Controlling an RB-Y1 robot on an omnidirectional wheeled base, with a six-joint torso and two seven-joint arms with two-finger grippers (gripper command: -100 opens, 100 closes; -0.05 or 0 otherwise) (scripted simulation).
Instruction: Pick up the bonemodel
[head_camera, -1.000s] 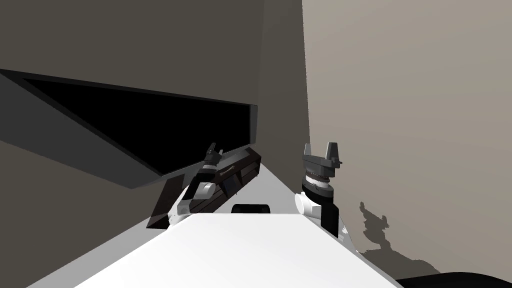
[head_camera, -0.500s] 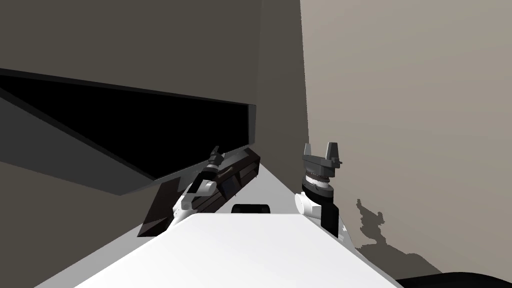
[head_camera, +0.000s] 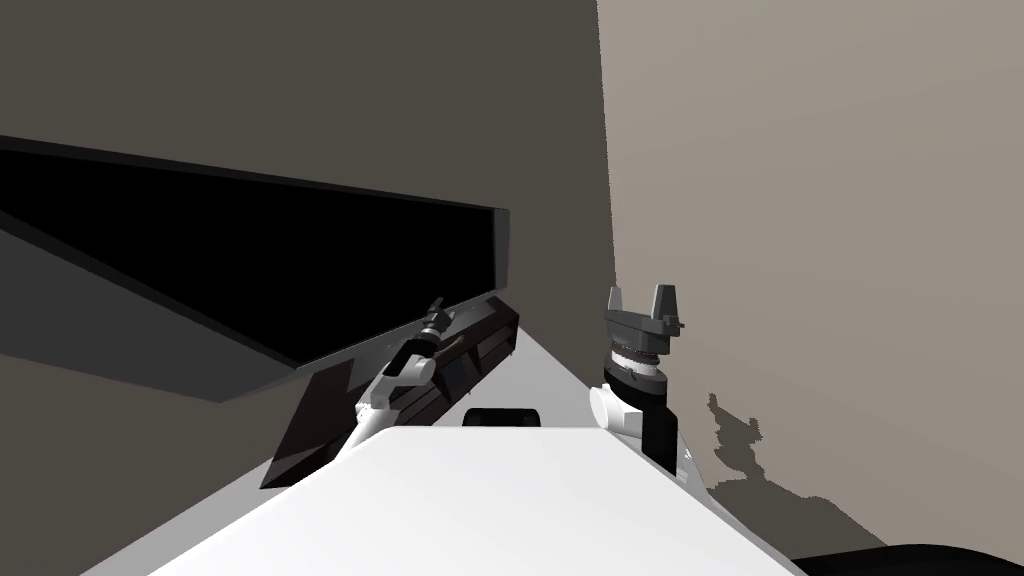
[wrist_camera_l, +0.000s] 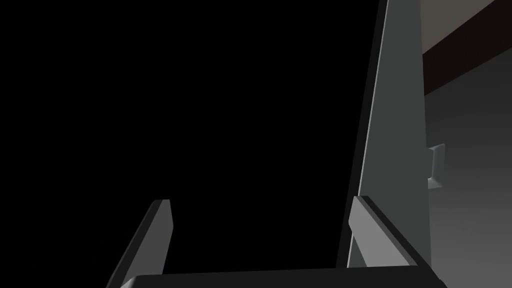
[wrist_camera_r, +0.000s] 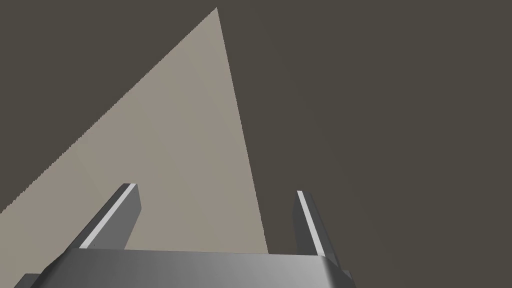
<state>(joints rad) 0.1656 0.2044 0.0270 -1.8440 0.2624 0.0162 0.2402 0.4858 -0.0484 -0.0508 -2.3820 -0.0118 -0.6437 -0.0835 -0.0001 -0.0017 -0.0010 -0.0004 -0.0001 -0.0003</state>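
Little can be told of where the bonemodel lies: nothing that could be taken for it is made out around either arm, so its place is left open. Closest to the work, the left gripper (head_camera: 436, 308) is found further forward over the dark brown cabinet (head_camera: 470, 350) than a second ago, the forearm stretched out thinner along its top, and the whole head view is shifted slightly, which is read as a move of the base or torso and not of the furniture. Its fingers are held spread, nothing between them, and are aimed into the black area (head_camera: 300, 260) beside a grey panel (wrist_camera_l: 395, 125) on which a small light grey fitting (wrist_camera_l: 436, 166) is mounted. The move is judged to be an approach only; no grasp is begun. The right gripper (head_camera: 640, 292) is kept raised near the wall, unchanged over the same second, its fingers likewise spread and empty. No brand, label or writing that can be read is found on the cabinet, the panel or the grippers.
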